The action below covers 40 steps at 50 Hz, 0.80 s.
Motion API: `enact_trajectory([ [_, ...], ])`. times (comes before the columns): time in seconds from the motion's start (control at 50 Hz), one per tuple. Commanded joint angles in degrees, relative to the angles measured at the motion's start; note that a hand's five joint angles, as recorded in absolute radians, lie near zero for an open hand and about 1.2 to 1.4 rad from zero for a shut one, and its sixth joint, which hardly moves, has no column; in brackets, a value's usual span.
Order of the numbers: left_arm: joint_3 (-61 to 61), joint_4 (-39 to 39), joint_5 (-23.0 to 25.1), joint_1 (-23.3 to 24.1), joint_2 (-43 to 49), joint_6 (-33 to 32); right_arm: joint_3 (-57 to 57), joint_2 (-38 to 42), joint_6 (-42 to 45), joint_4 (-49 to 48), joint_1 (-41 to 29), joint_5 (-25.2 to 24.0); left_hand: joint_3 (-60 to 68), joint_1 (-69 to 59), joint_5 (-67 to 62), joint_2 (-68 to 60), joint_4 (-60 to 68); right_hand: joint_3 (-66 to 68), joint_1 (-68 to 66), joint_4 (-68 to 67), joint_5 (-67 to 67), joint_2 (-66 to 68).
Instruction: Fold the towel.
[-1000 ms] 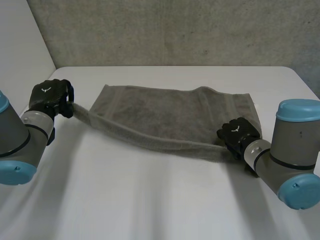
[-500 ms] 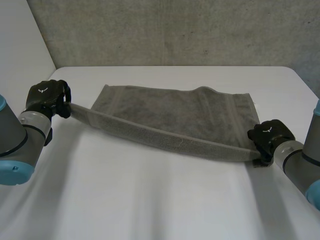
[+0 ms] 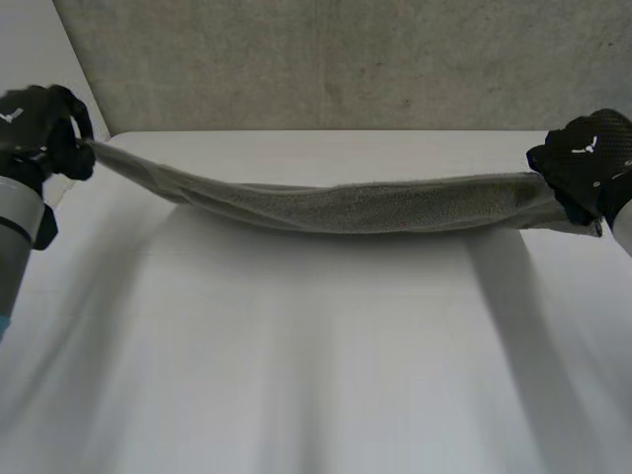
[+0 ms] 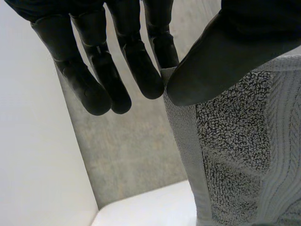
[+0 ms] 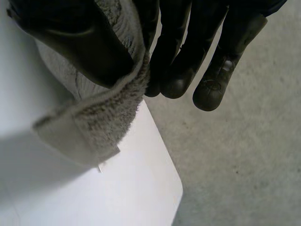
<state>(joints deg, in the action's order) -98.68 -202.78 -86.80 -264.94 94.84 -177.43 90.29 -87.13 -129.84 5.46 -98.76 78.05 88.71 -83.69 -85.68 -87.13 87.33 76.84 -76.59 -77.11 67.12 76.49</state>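
Two corners of the towel (image 3: pixel 355 205) are pinched between thumb and fingers by my left robot hand (image 3: pixel 35 123) and right robot hand (image 3: pixel 588 158), stretching it above the bench (image 3: pixel 316 375); so shallow a grip could slip and drop it crumpled.

White table (image 3: pixel 316 375) across the near and middle ground; rough grey wall (image 3: pixel 346 59) along its far edge; plain white panel (image 3: pixel 35 54) at far left, adjoining the grey wall
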Motion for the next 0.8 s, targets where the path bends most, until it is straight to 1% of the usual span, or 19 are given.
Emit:
enact_trajectory([
  [0.02, -4.06, 3.54, 0.66, -1.63, -6.07, 0.24, 1.29, -1.28, 17.16, 15.81, 4.45, -1.94, -8.71, 3.69, 15.68, 7.13, -7.33, 3.16, -3.41, -2.89, 2.88, 3.51],
  [0.06, -6.07, 5.64, 2.59, -3.02, -7.65, 0.15, 1.55, -1.46, 23.02, 22.98, 6.38, -2.55, -8.71, 3.69, 15.68, 7.13, -7.33, 3.16, -3.41, -2.89, 2.88, 3.51],
  [0.12, -8.01, 6.87, 4.7, -4.96, -8.27, 0.06, 1.38, -1.46, 24.8, 24.77, 7.35, -2.9, -8.71, 3.69, 15.68, 7.13, -7.33, 3.16, -3.41, -2.89, 2.88, 3.51],
  [0.22, -9.33, 7.05, 6.72, -6.11, -8.01, 0.33, 0.5, -1.28, 24.02, 23.55, 7.18, -4.22, -8.71, 3.69, 15.68, 7.13, -7.33, 3.16, -3.41, -2.89, 2.88, 3.51],
  [0.3, -9.25, 6.96, 6.73, -5.85, -6.42, 0.42, 0.5, 0.3, 23.23, 21.43, 6.91, -6.07, -8.71, 3.69, 15.68, 7.13, -7.33, 3.16, -3.41, -2.89, 2.88, 3.51],
  [0.34, -8.64, 6.35, 6.29, -4.97, -2.93, -0.2, 0.32, 4.15, 22.18, 18.2, 6.82, -7.73, -8.71, 3.69, 15.68, 7.13, -7.33, 3.16, -3.41, -2.89, 2.88, 3.51],
  [0.4, -7.93, 6.44, 6.29, -4.26, -0.71, -0.2, -0.03, 6.1, 21.73, 16.42, 6.74, -7.83, -8.71, 3.69, 15.68, 7.13, -7.33, 3.16, -3.41, -2.89, 2.88, 3.51],
  [0.44, -5.22, 6.35, 5.85, -2.69, 3.49, -0.11, -1.95, 9.42, 20.51, 13.88, 6.13, -6.95, -8.71, 3.69, 15.68, 7.13, -7.33, 3.16, -3.41, -2.89, 2.88, 3.51],
  [0.46, -5.2, 6.35, 5.85, -2.68, 3.51, -0.11, -1.96, 9.44, 20.5, 13.87, 6.12, -6.95, -8.71, 3.69, 15.68, 7.13, -7.33, 3.16, -3.41, -2.89, 2.88, 3.51],
  [0.5, -3.28, 6.7, 5.76, -1.46, 6.92, 0.06, -3.8, 13.02, 18.84, 13.61, 3.06, -4.76, -8.71, 3.69, 15.68, 7.13, -7.33, 3.16, -3.41, -2.89, 2.88, 3.51],
  [0.52, -3.27, 6.7, 5.76, -1.45, 6.94, 0.06, -3.81, 13.04, 18.83, 13.61, 3.04, -4.75, -8.71, 3.69, 15.68, 7.13, -7.33, 3.16, -3.41, -2.89, 2.88, 3.51],
  [0.56, -2.48, 6.44, 6.29, 1.61, 8.69, -0.72, -5.12, 15.93, 18.39, 13.7, 0.86, -2.04, -8.71, 3.69, 15.68, 7.13, -7.33, 3.16, -3.41, -2.89, 2.88, 3.51],
  [0.6, -2.57, 6.52, 6.46, 2.59, 8.87, -1.34, -5.04, 16.73, 18.3, 13.7, 0.23, -0.88, -8.71, 3.69, 15.68, 7.13, -7.33, 3.16, -3.41, -2.89, 2.88, 3.51],
  [0.62, -3.18, 6.96, 6.9, 3.46, 8.52, -2.04, -4.78, 17.08, 18.22, 13.52, -0.03, -0.1, -18.85, 13.82, 25.82, 17.26, -17.46, 3.16, -3.41, -2.89, 2.88, 3.51],
  [0.64, -3.79, 7.05, 7.69, 4.6, 8.26, -3.18, -4.43, 17.35, 18.04, 13.35, -0.03, 0.08, -32.94, 27.91, 39.91, 31.35, -31.55, 3.16, -3.41, -2.89, 2.88, 3.51],
  [0.7, -5.29, 7.14, 8.75, 5.23, 7.9, -4.68, -4.07, 17.52, 17.78, 13.26, -0.03, 0.0, -38.13, 33.1, 45.1, 36.54, -36.74, 3.16, -3.41, -2.89, 2.88, 3.51],
  [0.74, -8.18, 7.75, 11.9, 6.19, 5.81, -9.92, -3.55, 17.61, 17.25, 12.91, 0.14, -0.09, -45.48, 40.45, 52.45, 43.89, -44.09, 3.16, -3.41, -2.89, 2.88, 3.51],
  [0.76, -8.19, 7.75, 11.91, 6.19, 5.79, -9.96, -3.54, 17.61, 17.25, 12.91, 0.14, -0.09, -45.53, 40.5, 52.5, 43.94, -44.14, 3.16, -3.41, -2.89, 2.88, 3.51],
  [0.8, -11.43, 10.38, 15.5, 7.07, 3.0, -16.69, -3.11, 17.7, 16.55, 12.21, 0.14, -0.09, -56.74, 51.72, 63.71, 55.16, -55.36, 3.16, -3.41, -2.89, 2.88, 3.51],
])
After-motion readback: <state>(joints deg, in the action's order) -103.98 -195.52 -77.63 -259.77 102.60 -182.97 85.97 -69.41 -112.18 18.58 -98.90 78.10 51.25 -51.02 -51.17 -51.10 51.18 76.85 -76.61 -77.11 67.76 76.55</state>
